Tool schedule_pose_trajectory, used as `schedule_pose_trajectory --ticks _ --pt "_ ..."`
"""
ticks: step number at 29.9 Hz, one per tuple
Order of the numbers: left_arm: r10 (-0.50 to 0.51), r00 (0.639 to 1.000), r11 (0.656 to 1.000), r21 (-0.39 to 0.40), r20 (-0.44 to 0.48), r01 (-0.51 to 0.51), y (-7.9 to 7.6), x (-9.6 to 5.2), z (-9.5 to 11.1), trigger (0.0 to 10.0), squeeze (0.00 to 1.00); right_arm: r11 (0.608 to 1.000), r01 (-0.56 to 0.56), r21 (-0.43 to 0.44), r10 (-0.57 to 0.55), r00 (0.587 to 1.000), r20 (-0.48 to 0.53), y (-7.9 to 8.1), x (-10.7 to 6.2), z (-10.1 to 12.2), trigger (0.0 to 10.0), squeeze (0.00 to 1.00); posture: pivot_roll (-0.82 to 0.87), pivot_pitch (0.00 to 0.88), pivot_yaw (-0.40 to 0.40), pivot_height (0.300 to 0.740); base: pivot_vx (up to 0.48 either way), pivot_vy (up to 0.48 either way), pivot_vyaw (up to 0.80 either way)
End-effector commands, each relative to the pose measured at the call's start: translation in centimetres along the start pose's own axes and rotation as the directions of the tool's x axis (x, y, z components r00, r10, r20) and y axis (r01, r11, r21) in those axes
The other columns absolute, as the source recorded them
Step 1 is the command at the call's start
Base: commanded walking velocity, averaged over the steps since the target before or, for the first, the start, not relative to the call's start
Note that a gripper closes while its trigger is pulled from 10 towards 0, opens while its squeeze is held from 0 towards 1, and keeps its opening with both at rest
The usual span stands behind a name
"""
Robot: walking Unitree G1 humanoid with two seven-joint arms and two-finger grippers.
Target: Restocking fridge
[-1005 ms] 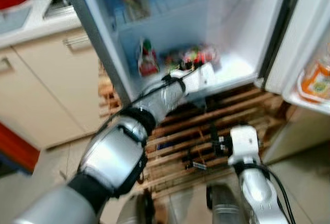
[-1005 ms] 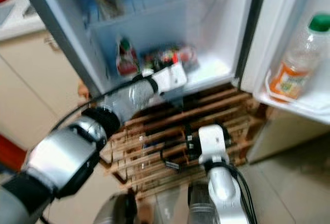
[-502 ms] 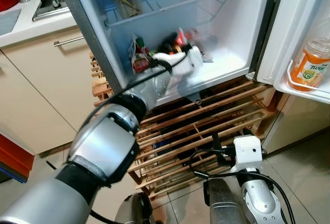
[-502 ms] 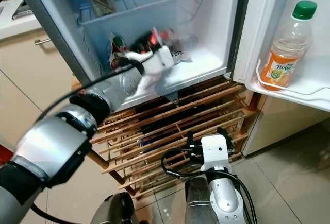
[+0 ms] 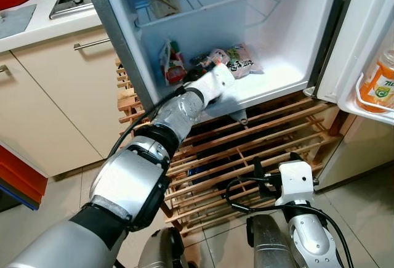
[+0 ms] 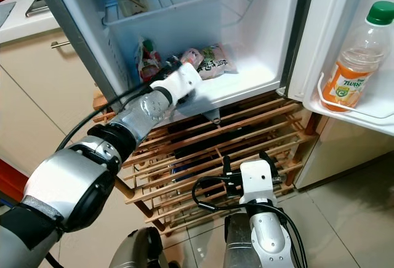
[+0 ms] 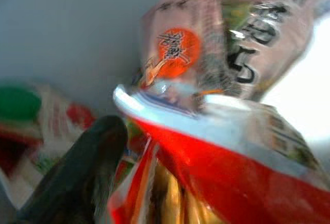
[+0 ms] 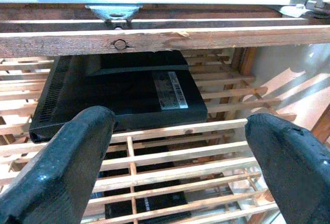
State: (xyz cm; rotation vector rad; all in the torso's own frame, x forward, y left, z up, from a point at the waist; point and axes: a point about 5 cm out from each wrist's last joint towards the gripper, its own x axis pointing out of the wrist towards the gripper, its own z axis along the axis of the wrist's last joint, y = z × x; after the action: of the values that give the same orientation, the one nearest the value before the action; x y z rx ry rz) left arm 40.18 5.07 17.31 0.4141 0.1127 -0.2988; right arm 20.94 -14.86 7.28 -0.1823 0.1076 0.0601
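Fridge point(image 5: 271, 46): door open, white inside; left arm reaches in to the bottom shelf.
Left gripper point(image 5: 212, 74): low in the fridge, fingers lost among the bags, so cannot tell if they are apart or together.
Left wrist view: one black finger point(image 7: 77, 172) right beside a red and white packet point(image 7: 216, 162); blurry.
Pink bag point(image 5: 233, 60): just past the left gripper on the shelf; wrist view shows an orange circle and dark letters, too blurry to read.
Juice bottle point(image 6: 356, 64): green cap, orange label, stands in the door rack far off to the right.
Right gripper point(image 8: 175, 147): hangs low, fingers spread wide, holding nothing.
Wooden rack point(image 6: 246, 138): under the fridge.
Right wrist view: black box point(image 8: 124, 90) with a white sticker inside the rack, straight ahead.
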Motion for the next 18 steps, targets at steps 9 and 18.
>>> schedule_pose_trajectory --ticks 9,18 --pt "0.086 0.992 0.943 -0.329 0.097 -0.049 2.3 0.2 3.0 10.0 1.00 1.000 -0.016 0.004 0.016 1.000 0.006 0.4 0.2 0.3 10.0 0.08 -0.47 0.000 0.185 0.630 0.000 0.000 0.00" --pt "-0.007 0.950 0.999 -0.045 0.312 0.023 -0.4 0.0 7.8 10.0 1.00 1.000 -0.018 0.002 0.018 1.000 0.008 0.5 0.4 0.4 10.0 0.08 -0.46 0.000 0.179 0.630 0.000 0.000 0.00"
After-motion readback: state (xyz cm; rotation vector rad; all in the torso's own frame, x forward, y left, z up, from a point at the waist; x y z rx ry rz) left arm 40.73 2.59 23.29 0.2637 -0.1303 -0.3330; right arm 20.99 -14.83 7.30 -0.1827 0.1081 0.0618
